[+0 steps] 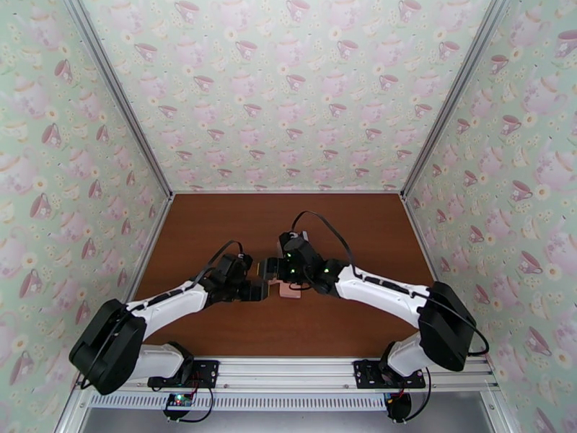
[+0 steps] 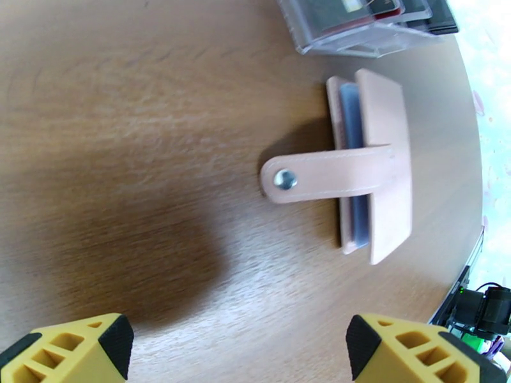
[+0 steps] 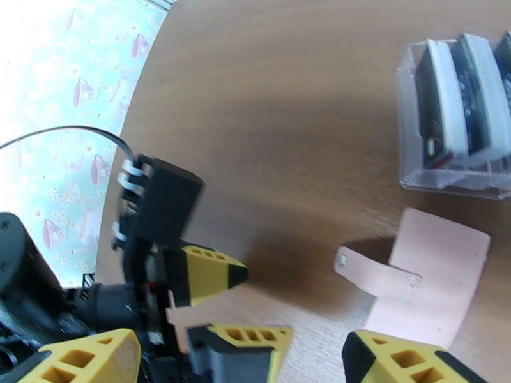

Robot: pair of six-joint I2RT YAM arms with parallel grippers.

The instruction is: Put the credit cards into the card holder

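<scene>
- We see the card holder [image 2: 383,167] lying flat on the table [image 2: 128,122], snap tab [image 2: 319,177] undone.
- Credit cards [image 3: 457,103] stand in the clear rack [image 3: 447,181] just beside the holder.
- Left gripper [image 2: 239,352] and right gripper [image 3: 243,346] hover near it, both spread wide and empty.

White arms [image 1: 375,286] carry black joints [image 1: 443,326], black cables [image 1: 328,226] and yellow, perhaps rubber-tipped fingers [image 2: 64,352].

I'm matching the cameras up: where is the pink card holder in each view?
Top external: card holder, a small pink patch just below centre.
Left wrist: centre-right, snap tab pointing left.
Right wrist: lower right, tab pointing left.
Shared landmark: clear card rack beside it in both wrist views.
</scene>
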